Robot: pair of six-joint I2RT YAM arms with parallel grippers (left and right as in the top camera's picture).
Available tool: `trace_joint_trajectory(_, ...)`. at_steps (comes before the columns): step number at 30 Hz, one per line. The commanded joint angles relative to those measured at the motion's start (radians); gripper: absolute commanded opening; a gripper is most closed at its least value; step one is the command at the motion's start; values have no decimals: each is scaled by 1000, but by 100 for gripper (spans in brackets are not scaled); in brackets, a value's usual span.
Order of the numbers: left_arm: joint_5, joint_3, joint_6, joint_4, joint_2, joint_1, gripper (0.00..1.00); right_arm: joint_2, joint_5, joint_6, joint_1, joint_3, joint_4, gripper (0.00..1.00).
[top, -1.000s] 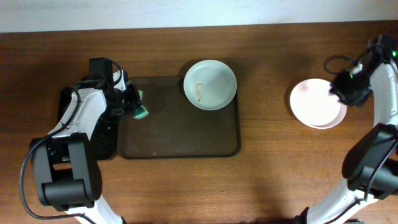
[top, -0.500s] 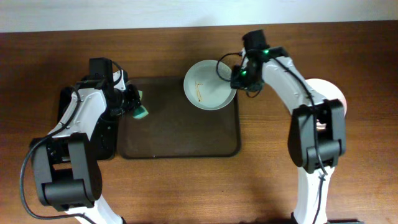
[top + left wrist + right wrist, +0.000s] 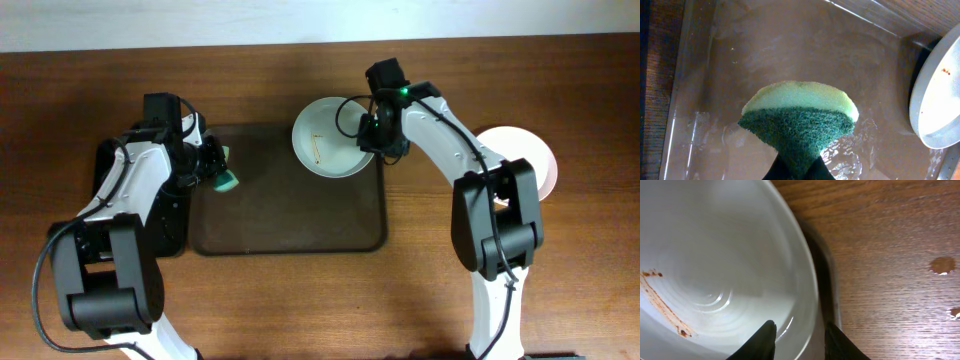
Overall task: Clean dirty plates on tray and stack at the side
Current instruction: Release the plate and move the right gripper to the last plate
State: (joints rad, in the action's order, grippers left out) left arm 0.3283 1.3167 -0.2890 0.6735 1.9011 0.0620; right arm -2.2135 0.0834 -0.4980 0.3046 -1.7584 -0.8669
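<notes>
Gripper on right arm [image 3: 799, 332] straddles plate [image 3: 715, 270] rim.

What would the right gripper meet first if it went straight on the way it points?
The pale mint plate: the right gripper is open with the plate's rim lined up between its fingers, so the rim comes first, likely before the tray beneath.

A pale plate [image 3: 715, 265] is seen filling the left of the view, marked by a thin brown streak [image 3: 662, 300] near its left edge. Its right rim is straddled by the right gripper [image 3: 799, 330], one dark finger inside the plate and one outside, with the jaws held apart. The tray [image 3: 827, 295] rim is shown just beside the plate, and two small wet spots [image 3: 942, 265] are seen on the wooden table [image 3: 890, 230]
</notes>
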Motion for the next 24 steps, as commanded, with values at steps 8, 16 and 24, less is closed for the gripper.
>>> trace_joint_trajectory(8,-3,13,-9,21,1,-1,0,-5,16,-64,95,94,-33,4)
trace_joint_trajectory(16,-15,13,-9,19,1,-1,1,22,44,6,121,57,-182,38)
trace_joint_trajectory(24,-15,13,-9,19,1,-1,0,-5,102,363,72,8,-24,58)
